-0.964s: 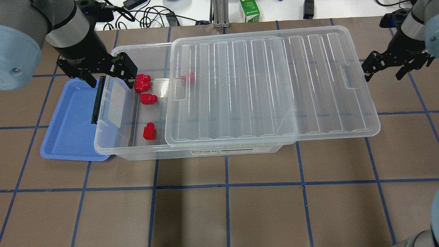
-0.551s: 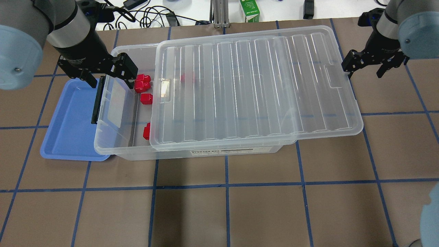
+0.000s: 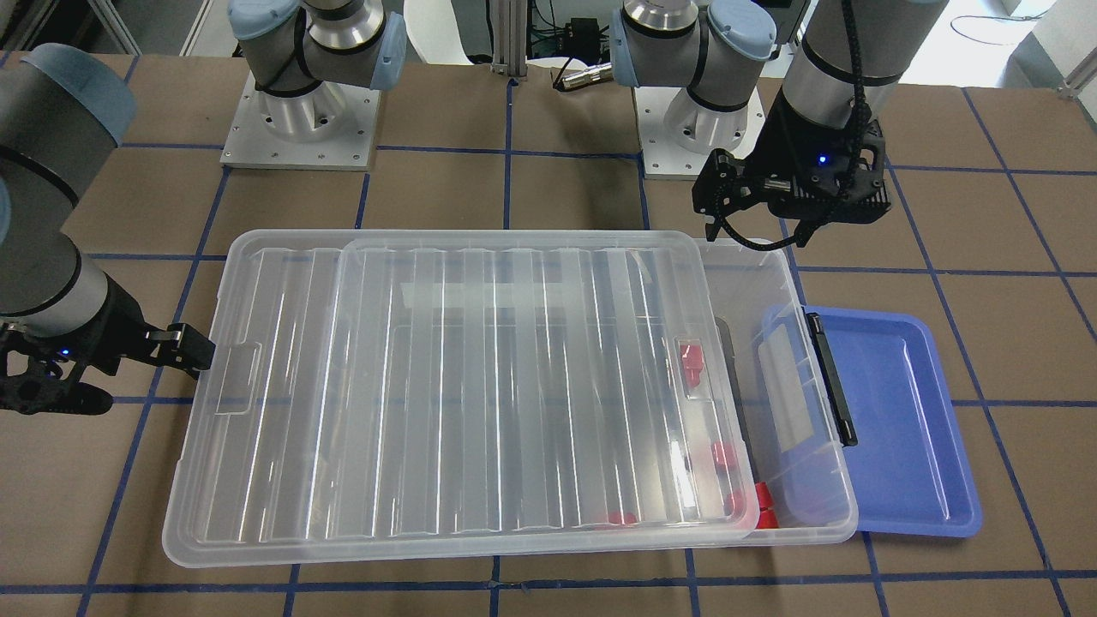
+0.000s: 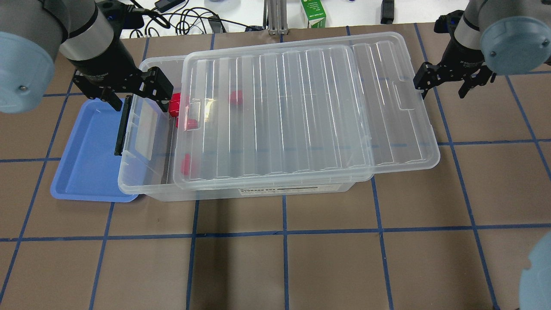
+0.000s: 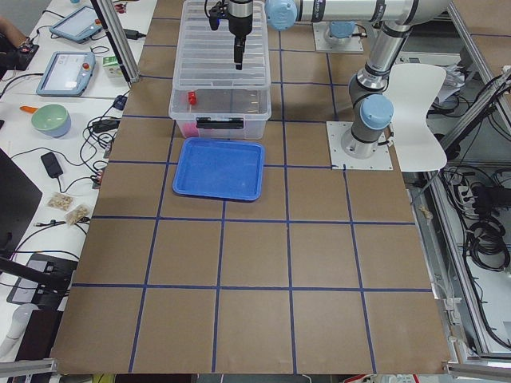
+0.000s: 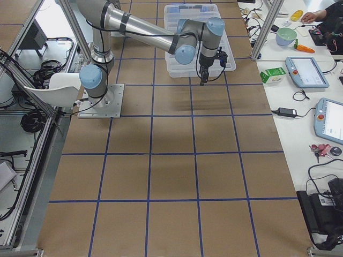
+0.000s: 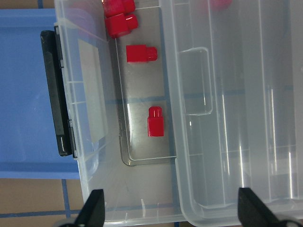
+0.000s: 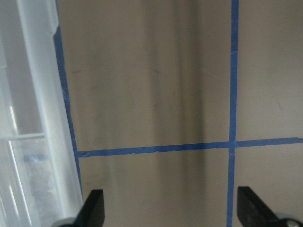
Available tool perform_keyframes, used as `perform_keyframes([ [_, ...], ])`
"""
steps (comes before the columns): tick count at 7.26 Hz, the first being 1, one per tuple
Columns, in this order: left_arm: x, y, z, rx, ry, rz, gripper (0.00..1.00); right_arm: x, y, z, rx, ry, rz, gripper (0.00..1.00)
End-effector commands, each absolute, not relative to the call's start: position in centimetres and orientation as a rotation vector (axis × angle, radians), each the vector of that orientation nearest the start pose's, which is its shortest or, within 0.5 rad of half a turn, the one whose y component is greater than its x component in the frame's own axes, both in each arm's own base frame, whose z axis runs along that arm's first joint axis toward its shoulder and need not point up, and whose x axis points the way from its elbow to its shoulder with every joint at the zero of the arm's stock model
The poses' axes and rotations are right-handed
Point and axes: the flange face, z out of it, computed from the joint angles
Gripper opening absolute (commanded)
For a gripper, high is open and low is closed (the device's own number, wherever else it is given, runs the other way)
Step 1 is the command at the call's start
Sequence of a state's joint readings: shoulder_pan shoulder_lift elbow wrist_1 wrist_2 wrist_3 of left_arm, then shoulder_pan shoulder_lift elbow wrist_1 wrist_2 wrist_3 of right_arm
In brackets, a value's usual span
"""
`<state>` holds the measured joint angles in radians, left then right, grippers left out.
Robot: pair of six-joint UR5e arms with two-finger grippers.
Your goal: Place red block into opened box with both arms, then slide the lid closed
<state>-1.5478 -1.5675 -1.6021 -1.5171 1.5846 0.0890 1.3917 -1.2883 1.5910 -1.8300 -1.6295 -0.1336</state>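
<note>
Lid (image 4: 301,112) further across the box (image 4: 142,185).
My right gripper (image 4: 443,88) has moved in with the lid's far end; two more red blocks (image 4: 186,164) now sit under its leading edge.

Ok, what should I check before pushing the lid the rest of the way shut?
1. The red blocks all inside the box: ok.
2. The lid fully over the box: not ok, one end uncovered.
3. The right tool against the lid's end: ok, looks touching.
4. The left tool clear of the lid's path: ok, it hangs high over the open end.
5. Both tools empty: ok, open.
</note>
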Motion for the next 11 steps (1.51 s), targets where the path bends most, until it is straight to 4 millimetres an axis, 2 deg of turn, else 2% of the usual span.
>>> perform_keyframes([
  [1, -12.1, -49.5, 48.0, 0.103, 3.124, -0.042, 1.00, 4.0, -60.1, 34.9, 0.115, 3.192, 0.081, 1.00],
  [4, -12.1, -49.3, 48.4, 0.103, 3.124, -0.054, 1.00, 6.5, -59.8, 34.8, 0.142, 3.193, 0.081, 1.00],
  [5, -12.1, -49.3, 48.3, 0.103, 3.124, -0.049, 1.00, 7.5, -59.7, 34.8, 0.210, 3.191, 0.078, 1.00],
  [7, -12.1, -49.3, 48.4, 0.103, 3.124, -0.044, 1.00, 9.0, -59.5, 34.8, 0.189, 3.192, 0.076, 1.00],
  [11, -12.0, -49.2, 48.4, 0.100, 3.123, -0.044, 1.00, 10.5, -59.3, 34.8, 0.160, 3.196, 0.075, 1.00],
])
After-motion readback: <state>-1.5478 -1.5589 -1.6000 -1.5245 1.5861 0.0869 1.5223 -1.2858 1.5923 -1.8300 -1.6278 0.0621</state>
